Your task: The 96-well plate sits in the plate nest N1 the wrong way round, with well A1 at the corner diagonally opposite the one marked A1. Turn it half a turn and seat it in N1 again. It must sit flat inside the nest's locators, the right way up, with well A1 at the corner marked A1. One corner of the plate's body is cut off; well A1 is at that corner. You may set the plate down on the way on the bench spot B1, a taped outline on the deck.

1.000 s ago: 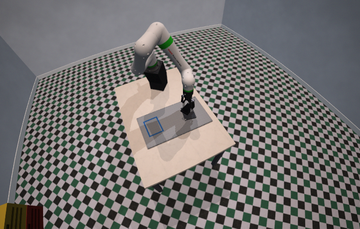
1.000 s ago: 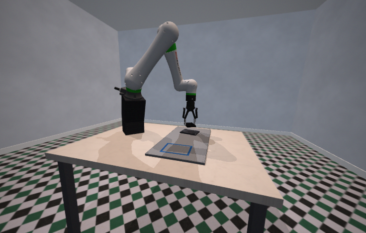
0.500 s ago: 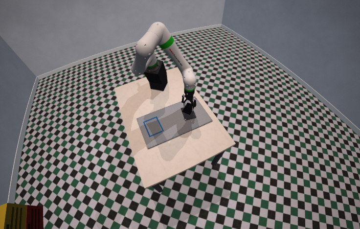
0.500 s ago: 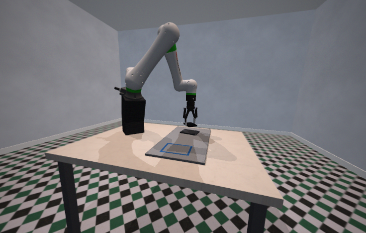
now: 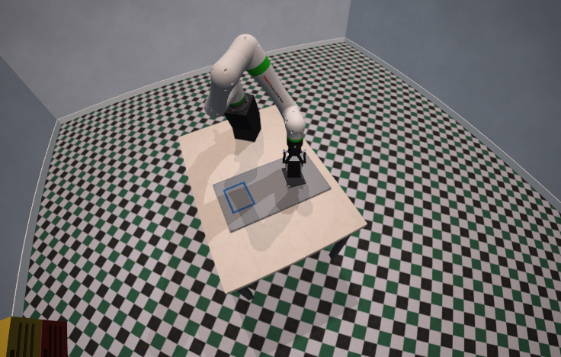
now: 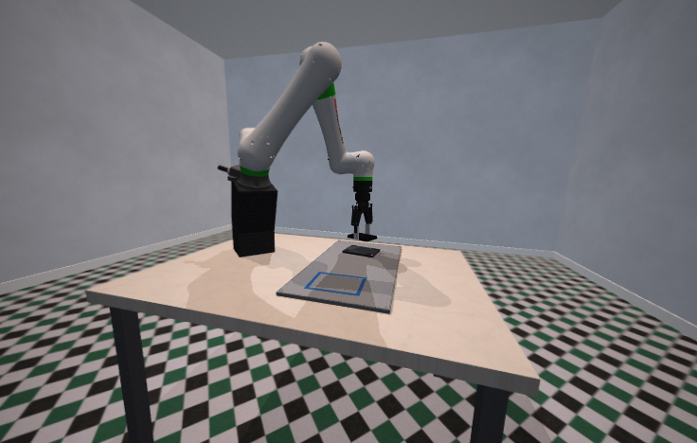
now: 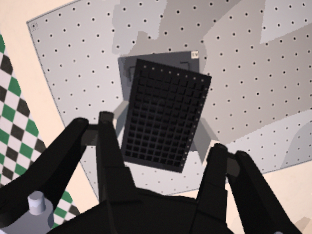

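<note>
My gripper is shut on the black 96-well plate, with one finger on each long side. I hold it flat, wells up, a little above the dark plate nest N1, whose small white corner label shows past the plate's far edge. In the top view the plate hangs under the gripper over the nest. The exterior view shows the plate clear of the nest. I cannot make out the plate's cut corner.
The grey perforated deck lies on the beige table. The blue taped outline B1 sits at the deck's other end and is empty; it also shows in the exterior view. The arm's black pedestal stands at the table's back.
</note>
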`<state>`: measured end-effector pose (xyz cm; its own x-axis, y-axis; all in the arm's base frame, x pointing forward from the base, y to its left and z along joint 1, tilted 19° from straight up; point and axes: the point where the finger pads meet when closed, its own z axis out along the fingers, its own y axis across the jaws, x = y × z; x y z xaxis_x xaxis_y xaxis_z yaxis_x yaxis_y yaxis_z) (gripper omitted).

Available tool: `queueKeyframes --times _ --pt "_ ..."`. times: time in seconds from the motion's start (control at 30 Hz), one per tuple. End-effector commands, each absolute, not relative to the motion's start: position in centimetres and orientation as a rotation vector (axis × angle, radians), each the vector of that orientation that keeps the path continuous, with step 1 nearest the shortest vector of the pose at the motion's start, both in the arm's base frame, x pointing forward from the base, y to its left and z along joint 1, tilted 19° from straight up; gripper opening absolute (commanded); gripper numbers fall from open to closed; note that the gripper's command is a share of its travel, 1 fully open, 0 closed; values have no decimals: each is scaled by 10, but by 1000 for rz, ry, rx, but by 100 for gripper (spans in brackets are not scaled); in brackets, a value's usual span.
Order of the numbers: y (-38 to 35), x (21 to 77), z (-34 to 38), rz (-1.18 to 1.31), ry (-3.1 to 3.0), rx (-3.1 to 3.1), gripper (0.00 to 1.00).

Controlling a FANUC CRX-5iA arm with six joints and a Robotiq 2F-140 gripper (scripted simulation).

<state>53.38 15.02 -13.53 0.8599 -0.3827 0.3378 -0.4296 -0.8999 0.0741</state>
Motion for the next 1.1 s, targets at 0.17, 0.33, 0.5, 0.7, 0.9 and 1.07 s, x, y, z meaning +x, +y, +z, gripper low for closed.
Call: queueKeyframes --times 0.17,0.33,0.5,0.7,0.9,1.07 --pt "150 534 -135 397 -192 2917 0" --pt "150 534 -135 397 -192 2917 0" --pt "150 534 -135 397 -192 2917 0" --pt "150 534 -135 397 -192 2917 0" --pt "150 534 -135 397 -192 2917 0" --pt "150 534 -135 397 -192 2917 0"
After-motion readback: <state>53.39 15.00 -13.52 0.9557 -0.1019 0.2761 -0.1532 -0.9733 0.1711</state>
